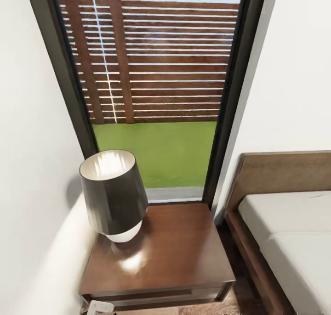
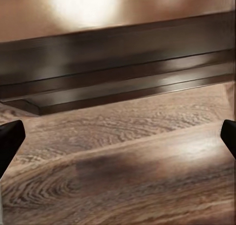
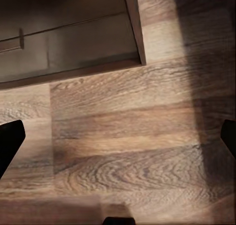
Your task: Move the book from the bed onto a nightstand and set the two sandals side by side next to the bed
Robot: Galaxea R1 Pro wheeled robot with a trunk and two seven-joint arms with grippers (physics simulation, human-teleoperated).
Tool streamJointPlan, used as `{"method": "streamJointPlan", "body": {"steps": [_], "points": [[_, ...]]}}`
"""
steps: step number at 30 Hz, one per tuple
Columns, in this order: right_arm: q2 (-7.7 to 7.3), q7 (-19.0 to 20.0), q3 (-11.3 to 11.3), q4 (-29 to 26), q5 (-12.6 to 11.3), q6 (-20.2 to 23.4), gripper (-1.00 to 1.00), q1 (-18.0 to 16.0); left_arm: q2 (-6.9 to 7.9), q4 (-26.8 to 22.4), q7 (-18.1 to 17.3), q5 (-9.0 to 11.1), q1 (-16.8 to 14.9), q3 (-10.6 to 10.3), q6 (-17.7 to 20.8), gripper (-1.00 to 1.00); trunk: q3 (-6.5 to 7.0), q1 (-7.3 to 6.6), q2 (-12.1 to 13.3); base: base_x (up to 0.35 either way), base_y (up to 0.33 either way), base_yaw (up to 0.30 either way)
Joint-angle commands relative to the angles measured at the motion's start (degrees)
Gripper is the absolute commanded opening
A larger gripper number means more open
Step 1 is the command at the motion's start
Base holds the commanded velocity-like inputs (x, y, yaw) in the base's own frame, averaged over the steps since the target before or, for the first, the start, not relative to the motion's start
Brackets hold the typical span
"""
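Nightstand [image 1: 179, 255] is standing below the window [image 1: 151, 76], beside the bed [image 1: 289, 232], carrying a lamp [image 1: 114, 193] at its far left corner. Left gripper [image 2: 118, 136] and right gripper [image 3: 118, 136] are hanging over wood floor [image 3: 137, 166], fingers spread apart.

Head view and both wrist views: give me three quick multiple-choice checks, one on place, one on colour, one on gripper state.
1. Where does the dark grey lamp with the white base stand?
A. on the glossy dark reddish-brown wooden nightstand
B. on the pale mattress bed
C. on the floor

2. What colour is the ground outside the tall dark-framed window?
A. blue
B. green
C. grey

3. How do the left gripper and the right gripper stand?
A. both shut
B. one open
C. both open

Answers: 1 A, the lamp sits on the nightstand's left rear corner. 2 B, a lawn lies below the slatted fence. 3 C, each wrist view has fingertips at opposite edges over wood-plank floor.
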Motion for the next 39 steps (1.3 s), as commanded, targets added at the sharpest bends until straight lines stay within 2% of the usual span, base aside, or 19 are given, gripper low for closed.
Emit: {"method": "streamJointPlan", "body": {"steps": [1, 29, 35, 39], "points": [[0.0, 0.38, -0.24, 0.09, -0.17, -0.06, 1.0, -0.06, 0.03, 0.03, -0.22, -0.4, -0.02, 0.49, -0.15, 1.0, -0.08, -0.01, -0.02, 0.0, 0.0, -0.255], [0.0, 0.12, -0.24, 0.09, -0.2, -0.06, 1.0, -0.06, 0.04, 0.04, -0.22, -0.4, -0.02, 0.49, -0.16, 1.0, -1.09, -0.01, -0.02, 0.0, 0.0, -0.253], [0.03, 0.12, -0.24, 0.14, -0.17, -0.07, 1.0, -0.06, 0.0, 0.06, -0.29, -0.4, -0.02, 0.49, -0.15, 1.0, -1.25, -0.01, -0.02, 0.0, 0.0, -0.077], [0.02, 0.18, -0.24, 0.11, -0.17, -0.06, 1.0, -0.06, -0.23, 0.06, -0.3, -0.4, -0.02, 0.49, -0.15, 1.0, -0.54, -0.89, 1.58, 0.0, 0.0, -0.006]]}}
